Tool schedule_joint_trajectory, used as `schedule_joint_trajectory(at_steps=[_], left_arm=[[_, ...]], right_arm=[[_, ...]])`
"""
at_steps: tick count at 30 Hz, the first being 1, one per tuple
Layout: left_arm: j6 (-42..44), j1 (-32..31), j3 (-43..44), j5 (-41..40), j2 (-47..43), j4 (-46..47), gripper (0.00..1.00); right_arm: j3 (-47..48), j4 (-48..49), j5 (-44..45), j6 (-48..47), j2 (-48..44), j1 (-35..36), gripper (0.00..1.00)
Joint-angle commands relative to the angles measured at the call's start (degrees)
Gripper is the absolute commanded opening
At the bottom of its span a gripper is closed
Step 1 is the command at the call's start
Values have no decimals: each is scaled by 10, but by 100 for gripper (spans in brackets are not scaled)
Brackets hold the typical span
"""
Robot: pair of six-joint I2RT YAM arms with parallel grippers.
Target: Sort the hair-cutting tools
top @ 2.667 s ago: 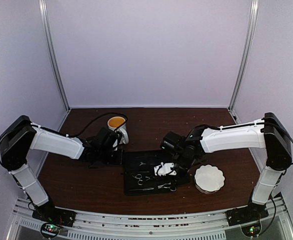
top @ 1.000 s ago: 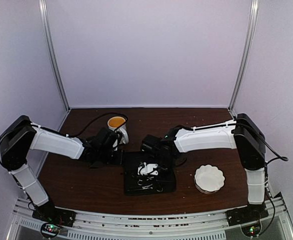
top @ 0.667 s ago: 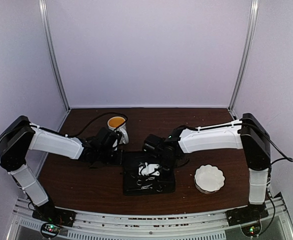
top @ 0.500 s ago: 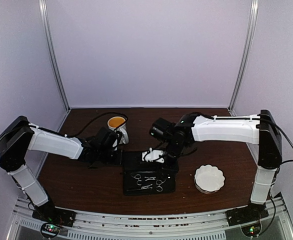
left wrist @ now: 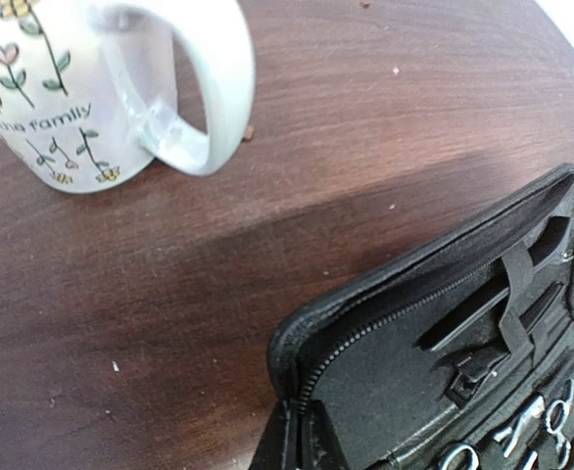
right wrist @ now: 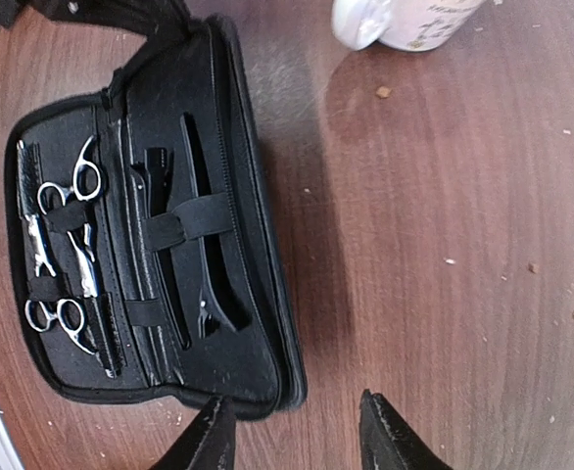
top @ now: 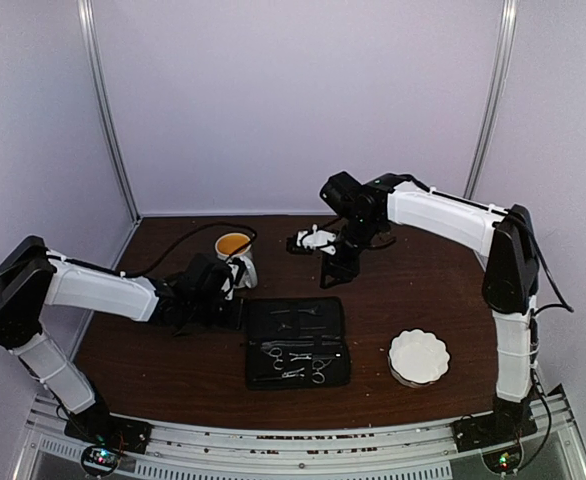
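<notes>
The black zip case [top: 298, 340] lies open in front of the arms. Two silver scissors [right wrist: 71, 186] [right wrist: 60, 318] sit strapped in its near half, also seen from above as scissors [top: 276, 352]. Two thin black clips [right wrist: 160, 186] [right wrist: 212, 299] lie under an elastic band in the other half. My left gripper [left wrist: 311, 446] is shut on the case's zip edge [left wrist: 297, 352] at the left. My right gripper [right wrist: 292, 441] hangs open and empty high above the table, past the case's far edge, its fingers [top: 333, 268] pointing down.
A white patterned mug [top: 235, 250] stands just behind my left gripper, close in the left wrist view as mug [left wrist: 91, 88]. A white scalloped dish [top: 418, 357] sits right of the case. Metal frame posts rise at both back corners.
My right gripper has left the case, risen and swung toward the back of the table, and its jaws have opened wider. The left arm has held still on the case edge.
</notes>
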Motion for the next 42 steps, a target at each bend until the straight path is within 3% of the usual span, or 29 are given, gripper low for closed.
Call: schedule_joint_trajectory(at_steps=[1,22,27,36,42], left_arm=[[27,-3,-8,-9,-30,51,0],[37,-7,-16,-16,-51,56,0],[36,-7,-18,-19,-52,55,0],[32,-7,-19,-22,-47,50,0],[27,-7,-26,-24,-52,54,0]], right_arm=[[42,-31,15,-26,42,6,43],[32,-32,30,-40,90,6,34],[35,-31,32,-37,99,5,23],[14,-63,-22,-56,59,6,33],[2,-67,-2,-73,63,6,35]])
